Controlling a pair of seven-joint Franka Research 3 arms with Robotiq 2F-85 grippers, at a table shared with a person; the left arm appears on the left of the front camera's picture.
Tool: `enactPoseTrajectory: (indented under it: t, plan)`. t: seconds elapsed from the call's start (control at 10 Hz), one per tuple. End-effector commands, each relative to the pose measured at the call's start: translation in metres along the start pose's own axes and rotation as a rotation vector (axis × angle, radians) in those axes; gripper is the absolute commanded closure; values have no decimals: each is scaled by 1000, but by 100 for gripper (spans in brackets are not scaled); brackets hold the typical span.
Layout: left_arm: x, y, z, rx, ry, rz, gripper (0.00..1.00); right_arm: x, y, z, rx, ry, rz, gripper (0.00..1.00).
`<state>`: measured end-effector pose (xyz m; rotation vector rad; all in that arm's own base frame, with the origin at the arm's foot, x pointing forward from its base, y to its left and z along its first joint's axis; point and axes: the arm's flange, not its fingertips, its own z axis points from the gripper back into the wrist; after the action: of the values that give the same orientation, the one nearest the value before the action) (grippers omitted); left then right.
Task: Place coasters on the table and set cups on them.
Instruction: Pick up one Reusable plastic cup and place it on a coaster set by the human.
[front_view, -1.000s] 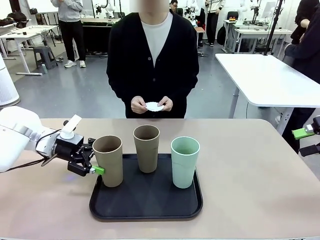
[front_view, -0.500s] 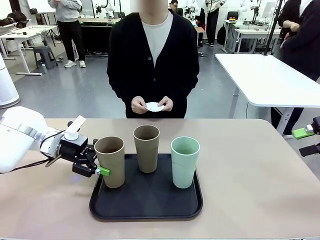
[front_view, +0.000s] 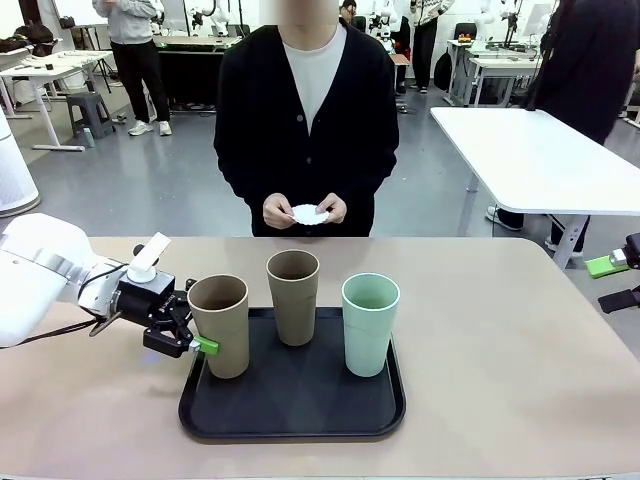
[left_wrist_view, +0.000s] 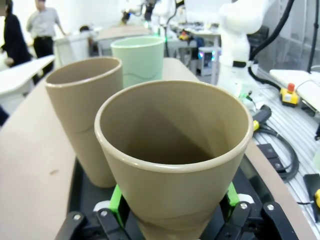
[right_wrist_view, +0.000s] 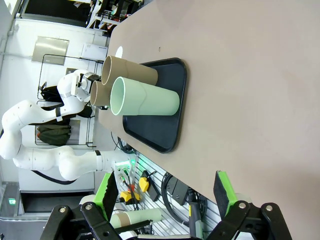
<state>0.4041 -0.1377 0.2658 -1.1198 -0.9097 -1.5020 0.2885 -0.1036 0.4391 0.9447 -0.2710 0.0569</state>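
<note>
My left hand (front_view: 206, 343) is narrowed onto the nearest tan cup (front_view: 222, 325), low on its wall, one green pad (left_wrist_view: 116, 199) on each side of the taper in my left wrist view. I grip low, I think, so that a tall cup stays upright and does not swing when it is lifted. Its base looks to rest on the black tray (front_view: 290, 418); whether it has come clear of it I cannot tell.

The tray carries all three cups upright: mine at its left end, the second tan cup (front_view: 293, 297) behind and just beside it, and the mint cup (front_view: 370, 323) toward the right. The one I hold is empty (my wrist view shows its bare inside down to the bottom). Nothing rises above the rims of the other two, though I cannot see their floors.

One coaster lies on the tabletop (front_view: 500, 350). The person across from me holds something white and lacy-edged, a coaster (front_view: 308, 213), between both hands (front_view: 278, 210) at waist height, off the tabletop. The cup has a coaster to land on, and I judge the task barely begun.

My right hand (front_view: 612, 283) waits wide open at the right edge of the tabletop, well apart from the tray, with nothing between its pads.
</note>
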Motion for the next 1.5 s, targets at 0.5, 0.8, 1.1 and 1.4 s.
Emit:
enactPoseTrajectory:
  t: [0.5,0.8,1.1,1.4]
  plan:
    - [109,-44,87,126,22,-67,73,0,0,0,10,-4,1,0]
    - [128,-44,118,201,-18,-83,73,0,0,0,10,-4,1,0]
    - [125,-44,123,207,4,-96,73,0,0,0,10,-4,1,0]
    - [125,-44,123,207,4,-96,73,0,0,0,10,-4,1,0]
